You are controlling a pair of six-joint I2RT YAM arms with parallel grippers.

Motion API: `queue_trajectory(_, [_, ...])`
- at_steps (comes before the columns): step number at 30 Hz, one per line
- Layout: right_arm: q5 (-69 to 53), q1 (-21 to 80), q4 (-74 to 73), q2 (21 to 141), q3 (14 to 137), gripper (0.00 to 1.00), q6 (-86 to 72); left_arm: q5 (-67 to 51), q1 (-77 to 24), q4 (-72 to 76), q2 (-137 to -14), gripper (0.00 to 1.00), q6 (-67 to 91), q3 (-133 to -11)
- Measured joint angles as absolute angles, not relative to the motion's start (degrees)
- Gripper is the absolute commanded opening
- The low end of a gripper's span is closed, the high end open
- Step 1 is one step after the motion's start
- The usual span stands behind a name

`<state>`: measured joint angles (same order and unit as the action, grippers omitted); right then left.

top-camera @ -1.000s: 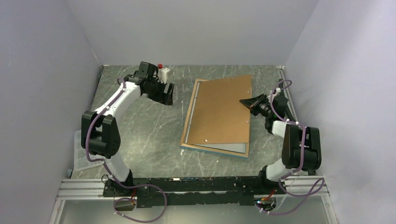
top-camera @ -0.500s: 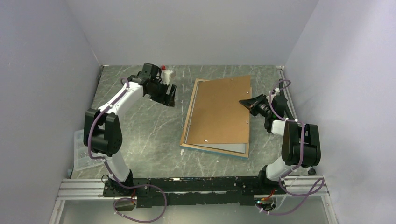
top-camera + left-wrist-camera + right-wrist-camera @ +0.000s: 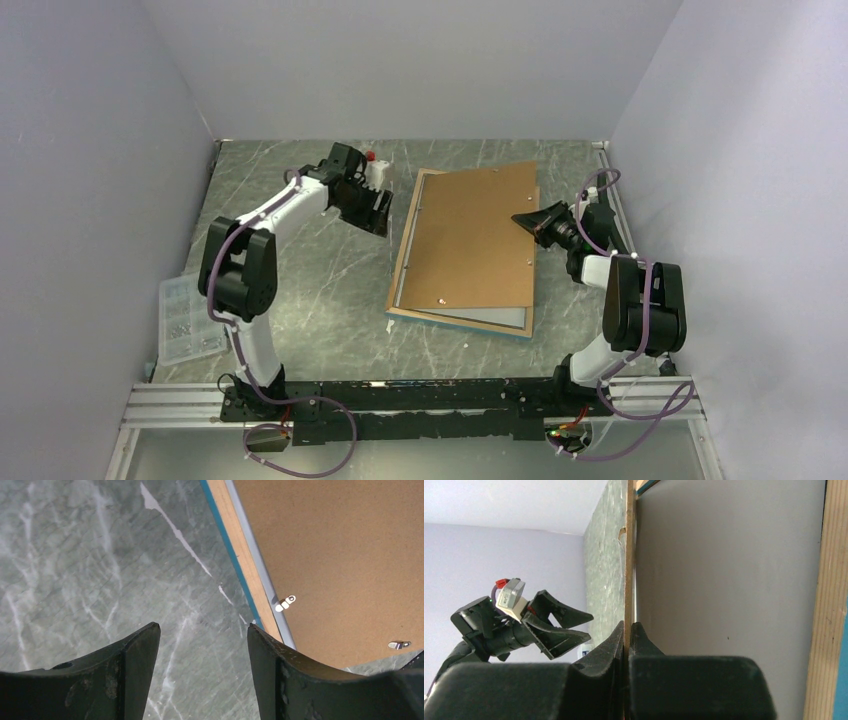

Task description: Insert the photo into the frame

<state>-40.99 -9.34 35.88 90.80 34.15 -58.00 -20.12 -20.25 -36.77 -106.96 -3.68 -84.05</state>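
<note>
Nearest to the arms' bases, a clear plastic box (image 3: pixel 185 318) of small bits sits at the left edge of the green marble table (image 3: pixel 320 280).

A little farther in, the frame (image 3: pixel 455 322) lies flat on the table with its back up, right of the middle. Its thin blue rim and light wood edge show along the near and left sides. In the left wrist view the same blue and wood edge (image 3: pixel 235 535) runs up the picture.

A pale grey sheet (image 3: pixel 480 315) shows inside the frame along its near side. It is hard to tell if this is the white back of the photo or the glass.

A brown backing panel (image 3: pixel 470 235) lies over the frame. It is turned a little, so its far right corner pokes past the frame. Several small metal clips (image 3: pixel 285 603) sit on it near its edges.

The right gripper (image 3: pixel 520 217) is at the panel's right side. Its fingers are pressed tight on the thin edge of the panel (image 3: pixel 628 555). The grey sheet (image 3: pixel 724 580) shows below the panel there.

Farther back and to the left, the left gripper (image 3: pixel 380 215) hangs over bare table, just beside the frame's left edge. Its fingers (image 3: pixel 140 645) stand wide apart and hold nothing.
</note>
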Motion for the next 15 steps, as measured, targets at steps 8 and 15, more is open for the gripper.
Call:
queue_trajectory(8, [-41.0,-9.4,36.2,91.2,34.0,0.0,-57.9,-22.8,-21.4,-34.9,-110.7,0.54,-2.1,-84.7])
queue_trajectory(15, [-41.2,-9.7,38.9,93.8,32.9,0.0,-58.8,-25.5,-21.6,-33.3,-114.3,0.39,-1.0,-84.7])
